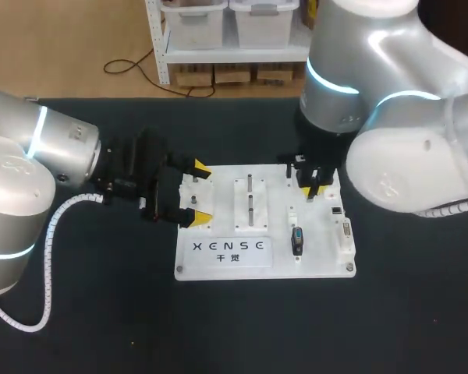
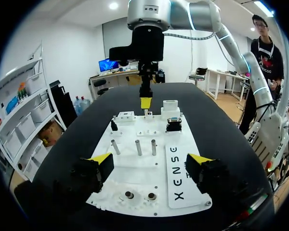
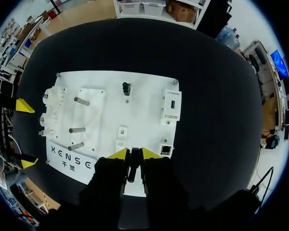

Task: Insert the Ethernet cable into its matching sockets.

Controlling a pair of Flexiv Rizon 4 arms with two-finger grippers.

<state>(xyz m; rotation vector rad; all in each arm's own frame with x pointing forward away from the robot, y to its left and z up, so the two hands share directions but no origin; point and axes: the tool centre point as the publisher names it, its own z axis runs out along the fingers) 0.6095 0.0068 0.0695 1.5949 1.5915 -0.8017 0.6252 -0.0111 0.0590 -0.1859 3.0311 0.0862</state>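
Note:
The white socket board [image 1: 218, 204] lies in the middle of the black table. My right gripper [image 1: 307, 189] hangs over the board's far right part, shut on a small black Ethernet plug [image 3: 134, 161] pinched between its yellow tips. A square socket [image 3: 166, 150] sits on the board just beside those tips. A second black plug with a blue mark [image 1: 297, 240] stands upright on the board nearer the front. My left gripper [image 1: 201, 193] is open and straddles the board's left edge, with two short pegs [image 2: 139, 195] between its wide-set fingers.
Three metal pins [image 1: 249, 199] stand upright mid-board. A white block with ports [image 1: 345, 238] sits at the board's right edge. Bare black table surrounds the board on all sides.

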